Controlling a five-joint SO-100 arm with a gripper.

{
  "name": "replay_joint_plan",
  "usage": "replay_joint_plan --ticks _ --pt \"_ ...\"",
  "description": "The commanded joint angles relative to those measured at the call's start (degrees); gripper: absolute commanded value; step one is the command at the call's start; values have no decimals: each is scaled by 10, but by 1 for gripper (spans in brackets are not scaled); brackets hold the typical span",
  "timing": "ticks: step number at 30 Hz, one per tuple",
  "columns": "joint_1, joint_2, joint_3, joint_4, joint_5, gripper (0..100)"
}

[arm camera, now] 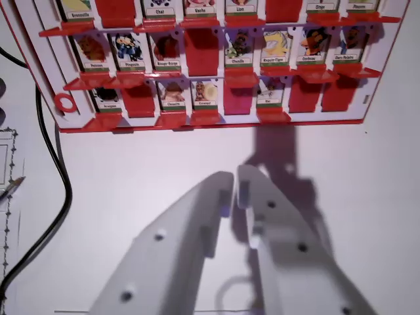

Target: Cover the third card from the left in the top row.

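White surface fills most of the frame, with a red game board of flip-up picture cards lying across the top. Three rows of cards show, some standing with animal pictures, others showing plain red. The topmost visible row is cut off by the frame's upper edge, but the third card there can be read as Chat. At bottom centre the white gripper hangs above bare surface, its tips nearly touching and holding nothing. A black cable runs down the left side.
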Motion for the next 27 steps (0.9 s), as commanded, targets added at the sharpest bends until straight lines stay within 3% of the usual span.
replay_joint_plan --ticks 1,22,27 --pt "-12 -28 -106 9 12 0" --pt "-41 -366 -410 16 62 0" --pt "-49 -417 -446 18 77 0"
